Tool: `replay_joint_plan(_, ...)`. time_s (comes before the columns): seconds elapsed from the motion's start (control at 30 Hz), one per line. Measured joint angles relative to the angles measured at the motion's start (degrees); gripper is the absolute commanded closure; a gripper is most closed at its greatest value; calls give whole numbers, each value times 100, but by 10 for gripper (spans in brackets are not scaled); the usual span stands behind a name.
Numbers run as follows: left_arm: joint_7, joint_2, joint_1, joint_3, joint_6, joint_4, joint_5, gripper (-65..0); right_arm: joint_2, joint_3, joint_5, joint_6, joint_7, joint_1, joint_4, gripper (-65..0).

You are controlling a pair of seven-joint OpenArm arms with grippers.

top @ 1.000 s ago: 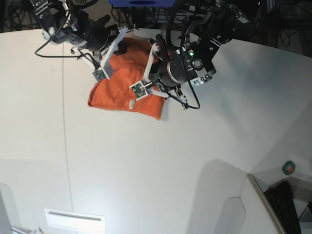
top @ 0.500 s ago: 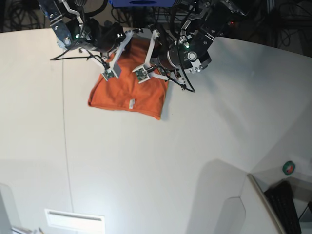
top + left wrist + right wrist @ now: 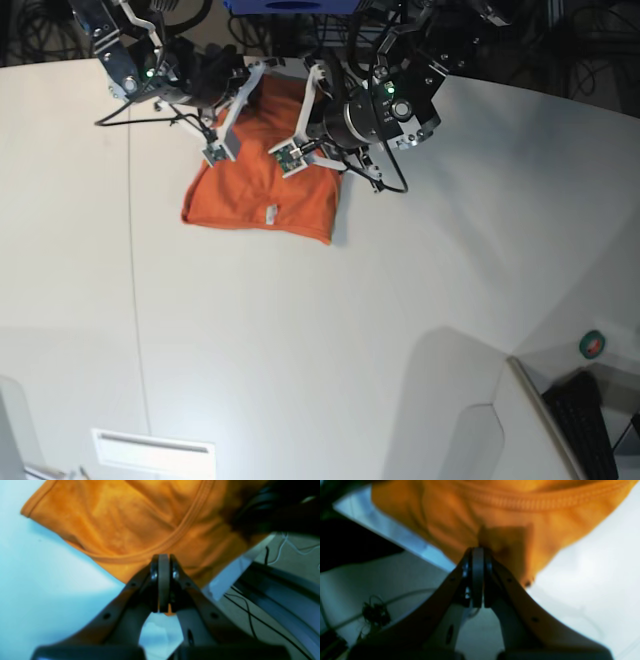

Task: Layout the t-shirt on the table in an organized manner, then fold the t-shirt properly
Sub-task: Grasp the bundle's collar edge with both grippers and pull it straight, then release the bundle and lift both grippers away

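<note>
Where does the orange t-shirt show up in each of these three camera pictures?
Base view: the t-shirt lies at upper centre on the table.
Left wrist view: it fills the top, above the shut left claw.
Right wrist view: it spans the top, above the shut right claw.
Shared landmark: the table's far edge beside the shirt.

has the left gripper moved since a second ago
Yes. In the base view the left gripper has moved down a little toward the table, and it stays shut on the t-shirt.
</note>
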Motion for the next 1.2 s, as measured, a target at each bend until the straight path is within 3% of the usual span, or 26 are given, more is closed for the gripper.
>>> replay_joint_plan(0.17, 13, -376, 122, 4, -4, -11, -2, 0, -15, 334, 59, 4, -96, -205, 426, 0)
replay_joint_plan(0.37, -2, -553, 114, 0, 17, -26, -13, 0, 42, 743, -4, 2, -92, -221, 422, 0)
replay_joint_plan(0.83, -22, -533, 114, 48, 20, -396, -46, 0, 245, 1071, 17, 9, -48, -136, 186, 0)
replay_joint_plan(1.2, -20, -470, 219, 7, 20, -195, -63, 0, 227, 1056, 20, 4, -44, -205, 262, 0)
